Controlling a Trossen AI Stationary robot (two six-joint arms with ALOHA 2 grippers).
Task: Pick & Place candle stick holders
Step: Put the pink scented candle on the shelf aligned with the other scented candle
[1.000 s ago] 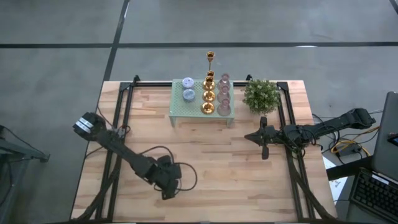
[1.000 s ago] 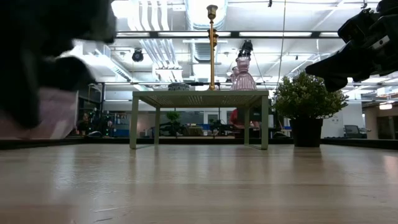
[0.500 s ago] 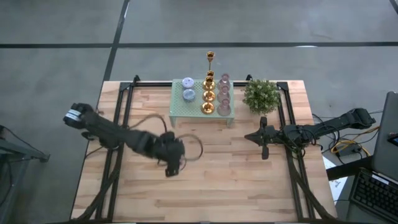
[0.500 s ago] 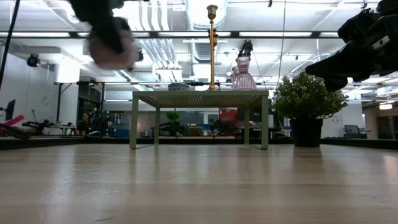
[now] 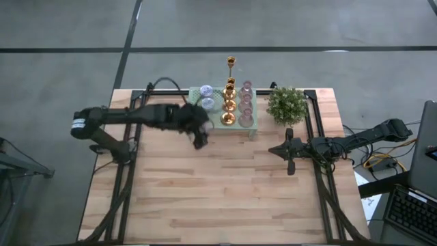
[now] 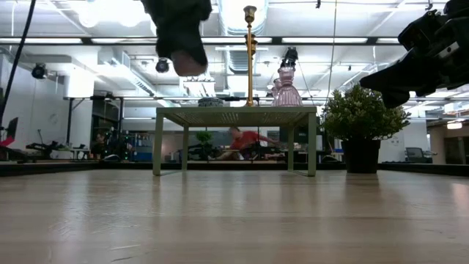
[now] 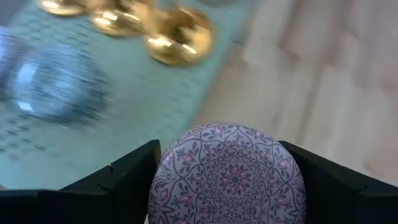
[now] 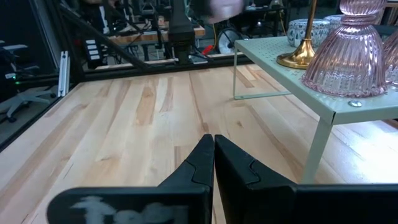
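Over the mint stand (image 5: 205, 121), left gripper (image 7: 227, 177) grips patterned lilac holder (image 7: 227, 169)

motion-blurred blue holders (image 7: 53, 87) and gold holders (image 7: 177, 40); patterned holder (image 7: 229, 177) cut off.

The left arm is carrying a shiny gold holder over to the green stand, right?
Not gold. The left wrist view shows the left gripper holding a round lilac holder with a flower pattern. It is being carried to the green stand.
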